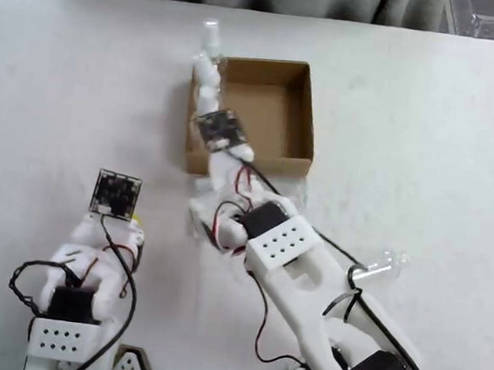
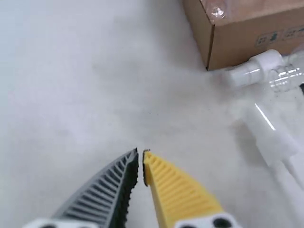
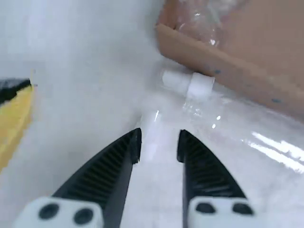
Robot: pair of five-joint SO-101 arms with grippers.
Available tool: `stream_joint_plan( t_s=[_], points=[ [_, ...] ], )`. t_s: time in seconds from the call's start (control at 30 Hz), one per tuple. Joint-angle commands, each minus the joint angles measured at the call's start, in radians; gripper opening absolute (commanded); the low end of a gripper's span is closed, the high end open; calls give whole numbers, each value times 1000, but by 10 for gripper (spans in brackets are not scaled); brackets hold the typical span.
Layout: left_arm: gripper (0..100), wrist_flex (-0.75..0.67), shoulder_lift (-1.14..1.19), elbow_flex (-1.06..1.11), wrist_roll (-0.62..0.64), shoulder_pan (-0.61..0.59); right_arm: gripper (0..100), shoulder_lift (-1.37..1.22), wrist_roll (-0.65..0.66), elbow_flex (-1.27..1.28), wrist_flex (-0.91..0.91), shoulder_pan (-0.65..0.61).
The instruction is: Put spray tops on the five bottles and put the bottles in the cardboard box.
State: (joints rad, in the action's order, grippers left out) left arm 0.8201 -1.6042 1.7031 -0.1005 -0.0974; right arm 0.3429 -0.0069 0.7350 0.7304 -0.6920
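White table bore a brown cardboard box, a clear white-capped bottle alongside in wrist views; left gripper pinched together, right gripper apart.

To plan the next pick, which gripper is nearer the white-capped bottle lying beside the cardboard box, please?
Right. The right gripper is just short of the bottle, jaws open; the left gripper is farther off, shut.

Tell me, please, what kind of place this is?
Probably a robotics lab workbench: a left arm and a right arm stand at a white table, with a cardboard box and a clear bottle beside it.
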Motion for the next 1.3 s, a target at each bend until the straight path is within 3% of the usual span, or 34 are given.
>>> stream_joint_plan(
  t_s=[0.0,0.13,0.3,0.53,0.83,1.27],
  points=[
    [24,-83,-16,-3,0,-65,43,30,293,-41,-12,18],
    [23,-91,-16,-3,0,-88,51,30,408,-41,-41,71],
    [23,-92,-16,-3,2,-88,48,-59,408,-26,-166,119],
    [23,-92,-16,-3,26,-88,48,-225,222,-32,-338,77],
    [24,-92,-12,-3,43,-87,48,-265,203,-26,-383,22],
    [24,-89,-12,-3,43,-87,48,-291,207,-26,-378,193]
  ],
)
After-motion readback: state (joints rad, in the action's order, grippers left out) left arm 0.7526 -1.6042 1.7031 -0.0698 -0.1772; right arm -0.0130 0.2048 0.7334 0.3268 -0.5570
